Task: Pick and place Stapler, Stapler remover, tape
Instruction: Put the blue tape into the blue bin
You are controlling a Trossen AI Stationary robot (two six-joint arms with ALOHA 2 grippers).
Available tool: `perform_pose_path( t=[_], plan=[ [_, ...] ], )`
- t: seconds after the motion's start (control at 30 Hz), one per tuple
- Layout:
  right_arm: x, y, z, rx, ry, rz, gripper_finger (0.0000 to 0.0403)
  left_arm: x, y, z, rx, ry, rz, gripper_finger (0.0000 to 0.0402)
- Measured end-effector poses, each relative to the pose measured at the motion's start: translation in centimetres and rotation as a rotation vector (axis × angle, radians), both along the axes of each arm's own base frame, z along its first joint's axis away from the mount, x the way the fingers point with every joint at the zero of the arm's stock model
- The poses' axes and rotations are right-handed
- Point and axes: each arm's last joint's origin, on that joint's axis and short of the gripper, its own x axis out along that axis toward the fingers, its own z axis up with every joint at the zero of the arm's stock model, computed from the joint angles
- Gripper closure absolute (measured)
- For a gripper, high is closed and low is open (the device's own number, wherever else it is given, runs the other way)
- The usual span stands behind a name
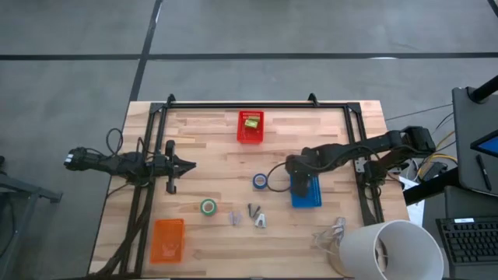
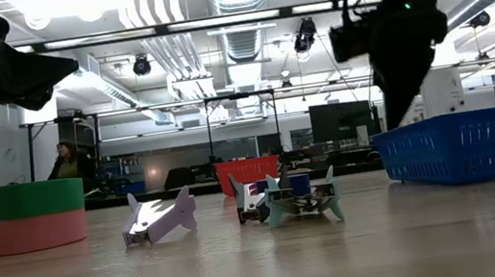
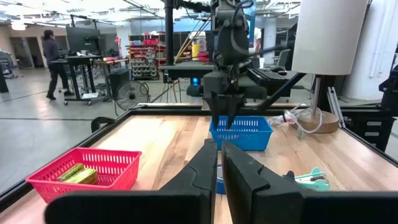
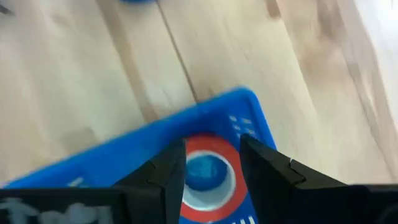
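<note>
Looking down on the worktop [image 1: 218, 167], you find the right gripper [image 1: 296, 183] hanging over the far end of the blue basket [image 1: 307, 194], its fingers [image 4: 168, 171] parted with a gap between them; through that gap the right wrist view shows a red-rimmed tape roll [image 4: 208, 171] lying in the basket, with nothing gripped. Your left gripper [image 1: 187, 164] waits over the left side of the worktop, its fingers [image 3: 205, 168] drawn almost together and empty. The stapler [image 1: 252, 122] lies in the red basket [image 1: 250, 136] at the far middle edge. A blue tape roll [image 1: 260, 181] sits on the wood just left of the blue basket, and a green tape roll [image 1: 208, 207] lies nearer the front. Several small staple removers [image 1: 253, 216] are scattered beside it. An orange basket [image 1: 168, 239] stands at the front left corner.
</note>
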Motion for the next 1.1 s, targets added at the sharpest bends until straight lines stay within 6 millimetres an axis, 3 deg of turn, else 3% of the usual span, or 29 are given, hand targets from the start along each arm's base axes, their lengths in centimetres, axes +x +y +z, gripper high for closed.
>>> perform_pose_path(
  t=[0.2, 0.47, 0.83, 1.1],
  plan=[
    [1.9, 0.9, 2.1, -0.027, -0.152, 0.062, 0.0272, 0.0, 0.0, 0.0, 0.0, 0.0, 0.0, 0.0376],
    [4.0, 1.2, 2.6, -0.081, -0.426, 0.181, 0.028, 0.0, 0.0, 0.0, 0.0, 0.0, 0.0, 0.0376],
    [7.8, 1.6, -1.8, -0.105, -0.325, 0.285, 0.028, 0.0, 0.0, 0.0, 0.0, 0.0, 0.0, 0.0376],
    [9.8, 1.9, -3.6, -0.098, -0.278, 0.344, 0.028, 0.0, 0.0, 0.0, 0.0, 0.001, 0.0, 0.0376]
  ],
)
